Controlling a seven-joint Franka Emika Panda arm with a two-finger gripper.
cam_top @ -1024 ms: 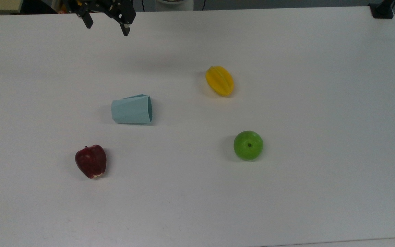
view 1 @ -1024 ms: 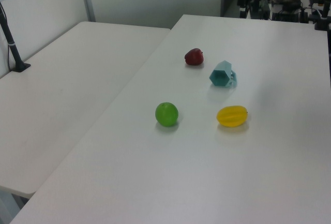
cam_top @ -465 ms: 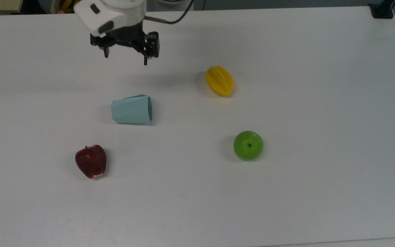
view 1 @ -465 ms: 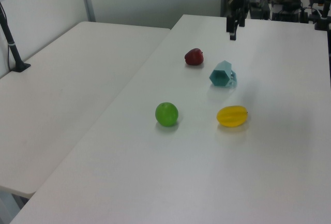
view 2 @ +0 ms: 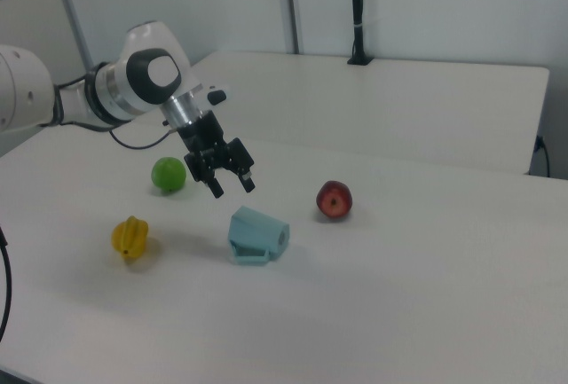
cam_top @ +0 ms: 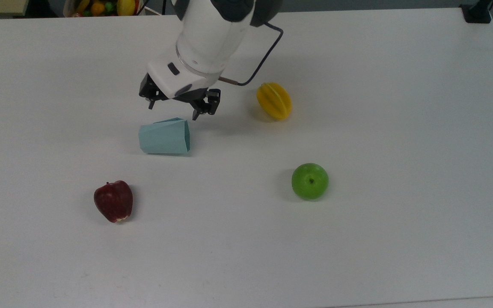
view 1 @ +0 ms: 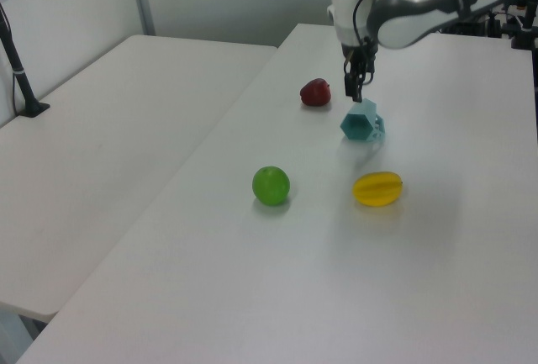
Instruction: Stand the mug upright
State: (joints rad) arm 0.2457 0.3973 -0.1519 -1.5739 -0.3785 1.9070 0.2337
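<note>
The pale light-blue faceted mug (cam_top: 164, 136) lies on its side on the white table (cam_top: 357, 85), its hexagonal rim toward the top view's right. In the left view the mug (view 1: 361, 121) shows its open mouth, and in the right view the mug (view 2: 257, 235) rests on a flat facet. My gripper (cam_top: 173, 110) hangs open just above the mug, slightly behind it, fingers pointing down and spread about the mug's width. The gripper (view 2: 232, 188) holds nothing, and it is also in the left view (view 1: 356, 91).
A red apple (cam_top: 113, 200) lies toward the top view's lower left of the mug. A yellow starfruit (cam_top: 274, 101) and a green apple (cam_top: 310, 181) sit to the top view's right. A black clamp (cam_top: 476, 13) stands at the far right corner.
The arm has swung in from the table's far edge, and the open gripper has come down close over the mug. The mug and fruits have not moved.
</note>
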